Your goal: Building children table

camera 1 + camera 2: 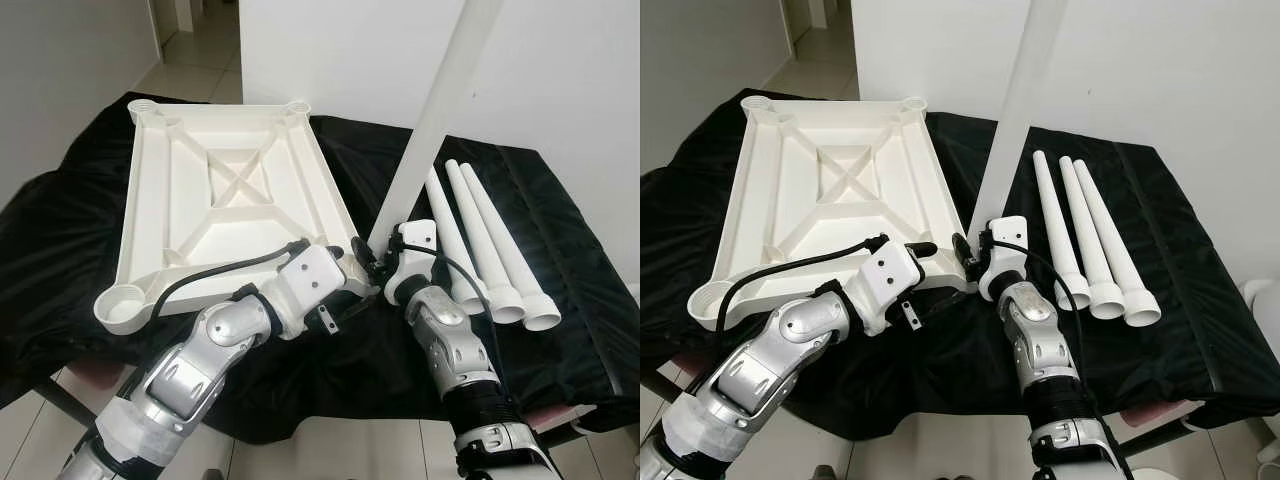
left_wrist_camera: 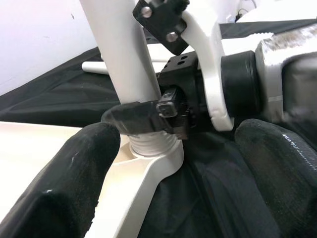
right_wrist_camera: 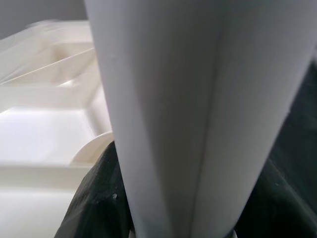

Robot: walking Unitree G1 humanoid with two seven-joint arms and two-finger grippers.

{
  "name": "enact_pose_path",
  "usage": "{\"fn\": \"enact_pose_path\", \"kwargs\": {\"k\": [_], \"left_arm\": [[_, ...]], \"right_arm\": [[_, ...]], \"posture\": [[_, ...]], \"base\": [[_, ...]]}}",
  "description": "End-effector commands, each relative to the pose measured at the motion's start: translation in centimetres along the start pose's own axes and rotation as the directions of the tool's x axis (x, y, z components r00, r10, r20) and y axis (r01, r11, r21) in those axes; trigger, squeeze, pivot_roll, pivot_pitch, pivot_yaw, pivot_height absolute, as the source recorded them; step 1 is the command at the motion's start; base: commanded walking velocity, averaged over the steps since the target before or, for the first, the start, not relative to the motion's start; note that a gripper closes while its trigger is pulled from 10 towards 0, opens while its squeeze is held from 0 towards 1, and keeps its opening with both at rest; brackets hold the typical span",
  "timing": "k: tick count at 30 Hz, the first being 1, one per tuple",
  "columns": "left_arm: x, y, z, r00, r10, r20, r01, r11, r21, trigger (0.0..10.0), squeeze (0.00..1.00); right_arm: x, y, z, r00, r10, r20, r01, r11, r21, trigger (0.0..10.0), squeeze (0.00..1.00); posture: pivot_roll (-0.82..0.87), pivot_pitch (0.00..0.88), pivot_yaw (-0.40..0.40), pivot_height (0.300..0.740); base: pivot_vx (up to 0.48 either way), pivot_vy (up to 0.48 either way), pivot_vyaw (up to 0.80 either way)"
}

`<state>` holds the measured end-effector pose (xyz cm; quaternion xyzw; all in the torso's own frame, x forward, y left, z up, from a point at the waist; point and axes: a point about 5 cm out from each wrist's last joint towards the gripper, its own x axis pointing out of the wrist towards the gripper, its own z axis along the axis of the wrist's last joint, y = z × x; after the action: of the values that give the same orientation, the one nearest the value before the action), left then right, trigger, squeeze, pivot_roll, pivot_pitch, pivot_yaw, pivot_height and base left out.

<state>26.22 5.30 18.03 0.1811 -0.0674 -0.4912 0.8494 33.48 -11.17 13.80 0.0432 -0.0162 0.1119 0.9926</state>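
A white plastic tabletop (image 1: 230, 190) lies upside down on the black cloth. My right gripper (image 1: 375, 262) is shut on a white table leg (image 1: 440, 110), which stands nearly upright and leans a little to the right. The leg's threaded end sits in the tabletop's near right corner socket (image 2: 153, 158). In the left wrist view a black finger (image 2: 143, 119) of the right gripper wraps the leg (image 2: 124, 54) just above the thread. My left gripper (image 1: 350, 275) is at that same corner, open, with its fingers (image 2: 64, 183) spread to either side of the socket.
Three more white legs (image 1: 490, 240) lie side by side on the cloth, right of the held leg. The black cloth (image 1: 560, 300) drapes over the table's edges. A white wall (image 1: 560, 70) stands close behind, with tiled floor (image 1: 200, 50) at the far left.
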Motion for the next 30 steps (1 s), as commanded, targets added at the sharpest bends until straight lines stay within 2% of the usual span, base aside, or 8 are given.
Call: {"fn": "enact_pose_path", "kwargs": {"k": [1, 6, 14, 15, 18, 25, 26, 30], "left_arm": [[0.0, -0.1, 0.1, 1.0, 0.001, -0.004, -0.001, 1.0, 0.007, 10.0, 0.0], [-0.2, 0.1, 0.0, 1.0, 0.005, -0.008, -0.005, 1.0, 0.01, 10.0, 0.0], [-0.1, 0.1, 0.0, 1.0, -0.001, -0.007, 0.001, 1.0, 0.017, 10.0, 0.0], [-0.1, 0.0, 0.0, 1.0, -0.001, -0.007, 0.001, 1.0, 0.017, 10.0, 0.0], [-0.1, 0.0, 0.0, 1.0, -0.002, -0.007, 0.002, 1.0, 0.017, 10.0, 0.0], [-0.1, -0.1, 0.0, 1.0, -0.006, -0.005, 0.006, 1.0, 0.017, 10.0, 0.0], [-0.1, -0.2, 0.0, 1.0, -0.009, -0.001, 0.009, 1.0, 0.019, 10.0, 0.0], [0.0, -0.3, 0.1, 1.0, -0.017, 0.004, 0.017, 1.0, 0.019, 10.0, 0.0]], "right_arm": [[-0.7, -0.6, -1.6, 0.984, -0.166, -0.063, 0.167, 0.986, 0.001, 10.0, 0.0], [-1.2, 2.3, -1.2, 0.989, -0.148, -0.025, 0.148, 0.988, 0.032, 10.0, 0.0], [-1.4, 1.7, -0.8, 0.984, -0.179, -0.023, 0.18, 0.982, 0.05, 10.0, 0.0], [-1.4, 1.7, -0.6, 0.985, -0.175, -0.012, 0.175, 0.983, 0.048, 10.0, 0.97], [-1.4, 1.9, -0.4, 0.984, -0.176, -0.001, 0.176, 0.983, 0.051, 10.0, 1.0], [-1.3, 2.0, 0.6, 0.998, -0.058, 0.039, 0.052, 0.991, 0.127, 10.0, 1.0], [-1.2, 2.1, 1.0, 0.998, 0.019, 0.054, -0.025, 0.992, 0.124, 10.0, 0.0], [-1.3, 1.9, 1.5, 0.982, 0.172, 0.076, -0.178, 0.981, 0.08, 10.0, 0.0]], "posture": [[0.08, 0.081, -0.094, 0.74], [0.08, 0.077, -0.091, 0.74], [0.08, 0.066, -0.092, 0.74], [0.08, 0.063, -0.092, 0.74], [0.08, 0.063, -0.092, 0.74], [0.08, 0.056, -0.091, 0.74], [0.08, 0.053, -0.09, 0.74], [0.08, 0.056, -0.088, 0.74]], "base": [[0.0, 0.0, 0.0], [0.0, 0.0, 0.0], [0.0, 0.0, 0.0], [0.0, 0.0, 0.0], [0.0, 0.0, 0.0], [0.0, 0.0, 0.0], [0.0, 0.0, 0.0], [0.0, 0.0, 0.0]]}}
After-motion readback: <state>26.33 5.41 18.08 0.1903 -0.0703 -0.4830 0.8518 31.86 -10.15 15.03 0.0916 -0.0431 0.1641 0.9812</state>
